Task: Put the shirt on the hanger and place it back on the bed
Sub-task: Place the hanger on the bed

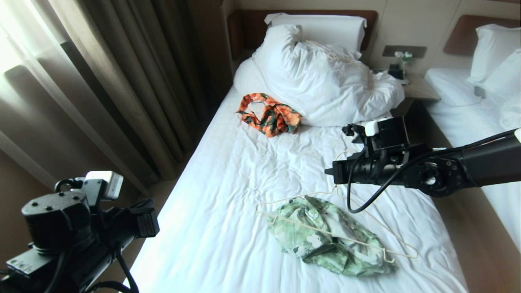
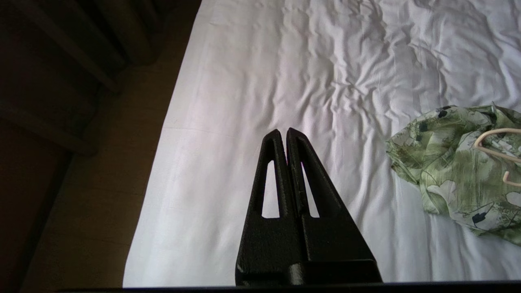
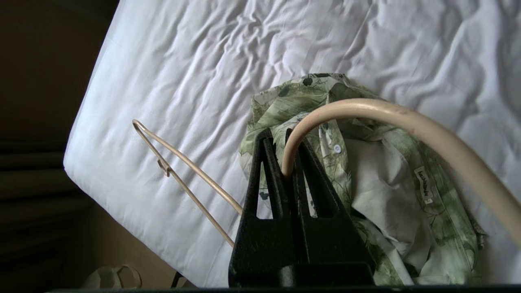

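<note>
The shirt (image 1: 325, 240) lies crumpled on the bed (image 1: 228, 183), near its front right part. The cream hanger (image 3: 366, 106) lies across the shirt, with its thin frame (image 1: 325, 232) over the cloth. My right gripper (image 1: 327, 171) hovers above the shirt and is shut on the base of the hanger's hook; in the right wrist view, the gripper (image 3: 279, 132) has the hook curving out from between its fingers. My left gripper (image 2: 283, 130) is shut and empty over bare sheet near the bed's left edge, well left of the shirt (image 2: 456, 171).
An orange-and-dark-green garment (image 1: 270, 116) lies further up the bed beside a heaped white pillow and duvet (image 1: 325, 77). A nightstand (image 1: 419, 87) and a second bed (image 1: 468, 110) are on the right. Curtains (image 1: 122, 81) hang along the left, past a strip of floor.
</note>
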You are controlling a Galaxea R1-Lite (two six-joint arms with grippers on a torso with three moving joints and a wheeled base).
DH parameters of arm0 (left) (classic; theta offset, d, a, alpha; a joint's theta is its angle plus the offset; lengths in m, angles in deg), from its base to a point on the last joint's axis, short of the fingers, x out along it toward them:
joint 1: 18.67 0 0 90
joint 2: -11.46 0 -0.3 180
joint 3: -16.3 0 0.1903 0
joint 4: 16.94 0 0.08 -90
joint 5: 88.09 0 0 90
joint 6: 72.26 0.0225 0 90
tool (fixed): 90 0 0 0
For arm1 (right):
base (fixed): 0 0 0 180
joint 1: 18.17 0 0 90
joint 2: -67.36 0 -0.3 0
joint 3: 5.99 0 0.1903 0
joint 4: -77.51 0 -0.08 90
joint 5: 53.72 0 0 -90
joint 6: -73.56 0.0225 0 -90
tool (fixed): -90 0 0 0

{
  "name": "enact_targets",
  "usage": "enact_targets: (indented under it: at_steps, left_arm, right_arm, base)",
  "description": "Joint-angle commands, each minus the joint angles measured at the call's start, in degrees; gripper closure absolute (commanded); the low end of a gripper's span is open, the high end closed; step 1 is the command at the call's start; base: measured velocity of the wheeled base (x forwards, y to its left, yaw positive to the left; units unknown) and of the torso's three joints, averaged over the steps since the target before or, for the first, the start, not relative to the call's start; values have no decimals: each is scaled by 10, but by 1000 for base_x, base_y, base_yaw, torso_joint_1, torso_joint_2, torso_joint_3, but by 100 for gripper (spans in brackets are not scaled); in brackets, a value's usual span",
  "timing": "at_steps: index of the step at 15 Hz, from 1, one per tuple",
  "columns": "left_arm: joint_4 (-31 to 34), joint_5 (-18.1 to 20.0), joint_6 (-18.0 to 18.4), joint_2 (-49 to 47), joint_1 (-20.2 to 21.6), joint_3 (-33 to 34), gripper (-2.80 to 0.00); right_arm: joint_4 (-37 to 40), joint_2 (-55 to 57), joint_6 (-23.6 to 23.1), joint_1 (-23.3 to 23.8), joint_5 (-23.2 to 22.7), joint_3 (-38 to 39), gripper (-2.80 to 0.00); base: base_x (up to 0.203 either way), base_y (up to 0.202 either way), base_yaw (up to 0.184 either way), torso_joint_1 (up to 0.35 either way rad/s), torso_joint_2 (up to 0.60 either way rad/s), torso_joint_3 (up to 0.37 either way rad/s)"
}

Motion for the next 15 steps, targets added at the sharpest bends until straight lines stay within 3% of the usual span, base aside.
enact_targets:
  at_steps: [1, 10, 11, 15]
  left_arm:
    - [-3, -1, -1, 0, -1, 3, 0]
    - [-3, -1, -2, 0, -2, 9, 0]
    - [-3, -1, -2, 0, -2, 10, 0]
    - [-3, -2, -2, 13, 1, 10, 0]
  right_arm:
    - [-5, 0, -6, 1, -1, 12, 0]
    - [-10, 101, -25, 22, 29, 7, 0]
    - [-16, 113, -25, 22, 33, 7, -280]
    - [-16, 129, -25, 20, 46, 21, -280]
  base:
    - [0, 0, 0, 0, 0, 0]
    - [0, 0, 0, 0, 0, 0]
    - [0, 0, 0, 0, 0, 0]
    - [0, 0, 0, 0, 0, 0]
